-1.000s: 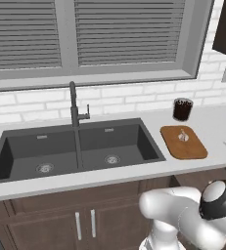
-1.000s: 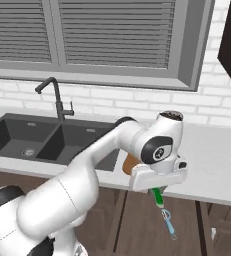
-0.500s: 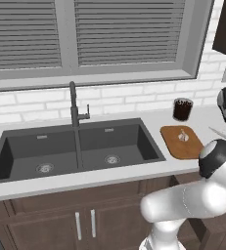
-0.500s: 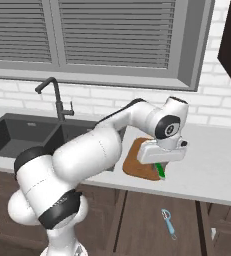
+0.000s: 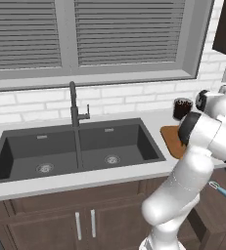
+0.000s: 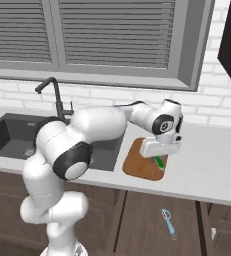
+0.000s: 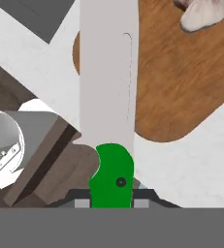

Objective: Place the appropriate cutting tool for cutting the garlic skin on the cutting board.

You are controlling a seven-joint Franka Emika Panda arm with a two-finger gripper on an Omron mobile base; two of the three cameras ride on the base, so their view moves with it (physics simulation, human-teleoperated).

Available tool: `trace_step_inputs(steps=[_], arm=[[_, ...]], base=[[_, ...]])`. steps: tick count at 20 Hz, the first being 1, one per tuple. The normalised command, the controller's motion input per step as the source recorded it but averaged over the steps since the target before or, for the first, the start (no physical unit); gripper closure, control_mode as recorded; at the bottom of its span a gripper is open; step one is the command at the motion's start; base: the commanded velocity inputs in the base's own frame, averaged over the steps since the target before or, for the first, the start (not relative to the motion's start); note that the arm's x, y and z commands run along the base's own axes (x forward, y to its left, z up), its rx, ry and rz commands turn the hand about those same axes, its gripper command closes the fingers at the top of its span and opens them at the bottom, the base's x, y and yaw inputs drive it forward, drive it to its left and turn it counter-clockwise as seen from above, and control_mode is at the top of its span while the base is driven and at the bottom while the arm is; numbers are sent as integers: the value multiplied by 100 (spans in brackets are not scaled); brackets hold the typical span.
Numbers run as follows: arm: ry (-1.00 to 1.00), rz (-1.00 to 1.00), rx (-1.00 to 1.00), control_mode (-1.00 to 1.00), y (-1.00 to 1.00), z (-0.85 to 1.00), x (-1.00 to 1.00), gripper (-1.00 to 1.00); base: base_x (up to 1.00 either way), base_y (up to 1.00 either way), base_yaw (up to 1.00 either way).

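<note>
In the left base view, the robot's own white arm stood in front of the cutting board (image 5: pixel 170 139), so just a small orange-brown corner of it peeked out beside the sink (image 5: pixel 75 151). The dark round cup (image 5: pixel 182 108) sat on the table (image 5: pixel 60 181) behind the board, near the brick wall. Low at the right edge, a light-blue-handled tool (image 5: pixel 221 190) lay down below the table, partly cut off.

In the right base view, the tap (image 6: pixel 54 97) stood at the left and the board (image 6: pixel 137 165) lay flat on the white table (image 6: pixel 212 170), close to its front edge. The end effector (image 6: pixel 159 159) hung just over the right part of the board. Its fingers were hard to see under the white hand. A bit of bright green showed there: the cutting tool (image 6: pixel 160 162). The blue tool (image 6: pixel 169 225) lay in the open drawer below.

In the hand view, the end effector (image 7: pixel 112 196) was closed tight on the green handle of the cutting tool (image 7: pixel 112 174). The tool's long pale blade reached up the picture, over the left edge of the board (image 7: pixel 181 82). I could not tell if the blade touched the wood. The garlic (image 7: pixel 200 12), pale and small, sat on the board at the top, cut off by the picture's edge.
</note>
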Motion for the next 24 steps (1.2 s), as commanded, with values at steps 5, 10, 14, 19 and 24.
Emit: trace_step_inputs(steps=[5, 10, 14, 19, 24], arm=[[0, 6, 0, -100, 0, -41, 77, 100], [0, 8, 0, -100, 0, -52, 54, 100], [4, 7, 0, -100, 1, -54, 44, 100], [9, 4, 0, -100, 31, -51, 27, 100], [4, 1, 0, -100, 46, -45, -3, -100]], base=[[0, 0, 0], [0, 0, 0], [0, 0, 0], [0, 0, 0], [0, 0, 0]])
